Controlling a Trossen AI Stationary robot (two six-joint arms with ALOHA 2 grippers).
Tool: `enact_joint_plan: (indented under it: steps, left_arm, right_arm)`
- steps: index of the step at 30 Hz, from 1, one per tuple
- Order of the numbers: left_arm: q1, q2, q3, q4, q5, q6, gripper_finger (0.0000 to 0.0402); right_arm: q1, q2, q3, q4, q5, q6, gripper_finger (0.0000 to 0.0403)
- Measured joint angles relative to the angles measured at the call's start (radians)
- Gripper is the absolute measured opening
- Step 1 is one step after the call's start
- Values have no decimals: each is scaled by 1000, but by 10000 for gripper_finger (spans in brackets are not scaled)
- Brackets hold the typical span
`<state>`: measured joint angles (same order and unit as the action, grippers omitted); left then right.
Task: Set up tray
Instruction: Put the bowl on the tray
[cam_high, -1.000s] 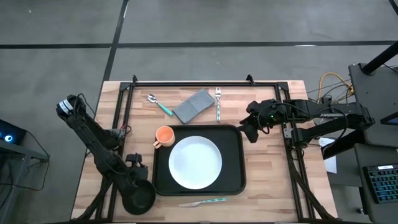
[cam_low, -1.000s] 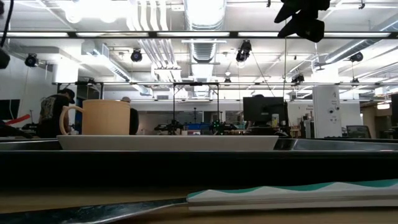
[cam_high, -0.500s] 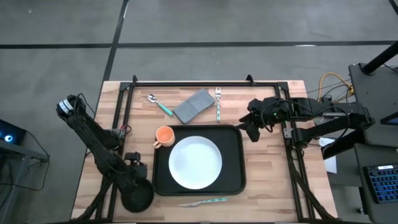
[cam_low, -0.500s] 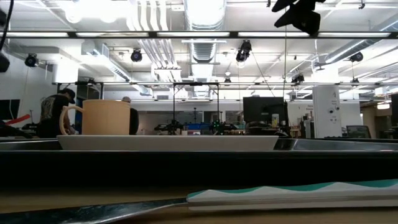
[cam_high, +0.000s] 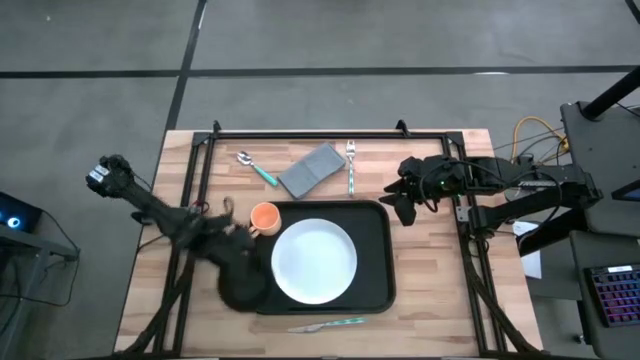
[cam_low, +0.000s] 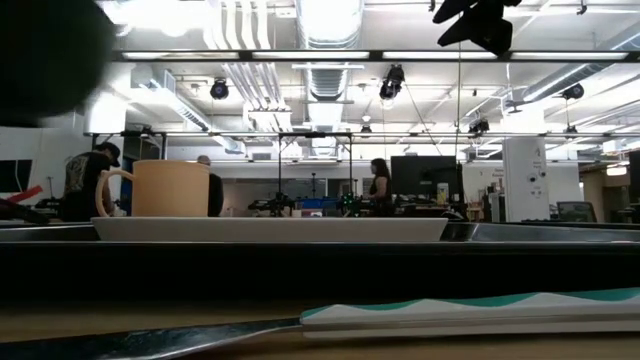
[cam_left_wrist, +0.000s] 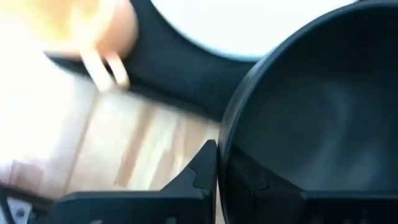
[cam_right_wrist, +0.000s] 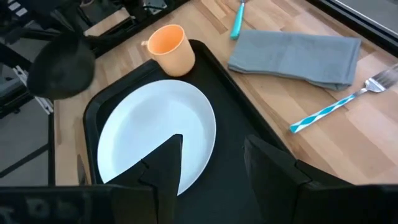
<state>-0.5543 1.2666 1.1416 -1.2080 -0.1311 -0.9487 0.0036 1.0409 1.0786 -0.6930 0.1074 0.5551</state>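
The black tray (cam_high: 375, 290) lies mid-table with a round white plate (cam_high: 314, 261) and an orange cup (cam_high: 264, 217) on it, the cup in its far left corner. My left gripper (cam_high: 228, 250) is shut on a small black bowl (cam_high: 243, 285), which hangs over the tray's near left corner and shows as a dark blur high in the low view (cam_low: 50, 50). My right gripper (cam_high: 405, 205) is open and hovers above the tray's far right corner; the right wrist view looks down between its fingers (cam_right_wrist: 211, 155) on tray, plate and cup. My left gripper (cam_left_wrist: 227, 174) holds the bowl by its rim (cam_left_wrist: 222, 149), with one finger (cam_left_wrist: 202, 171) outside the wall and the other inside the hollow. The bowl is lifted clear of table and tray.
Along the far side lie a spoon (cam_high: 256, 168), a folded grey napkin (cam_high: 312, 169) and a fork (cam_high: 351, 165). A knife (cam_high: 327, 325) with a teal handle lies at the near edge in front of the tray. People stand in the room beyond.
My left gripper has carried the bowl up off the table's near left corner and toward the right and far side, so that it now hangs over the tray's near left corner.
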Motion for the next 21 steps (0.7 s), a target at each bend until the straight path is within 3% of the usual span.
enact_joint_plan:
  steps: [5,10,13,21]
  left_arm:
    - [215,63,55,50,-68,123,0]
    - [365,148,71,262,-108,282,0]
    - [413,210,71,339,-78,295,0]
    - [439,379,178,353,4,300,0]
  right_arm:
    - [0,0,0,0,0,0,162]
    - [0,0,-1,1,0,0,162]
    - [0,0,-1,1,0,-12,162]
    - [0,0,-1,2,0,-17,162]
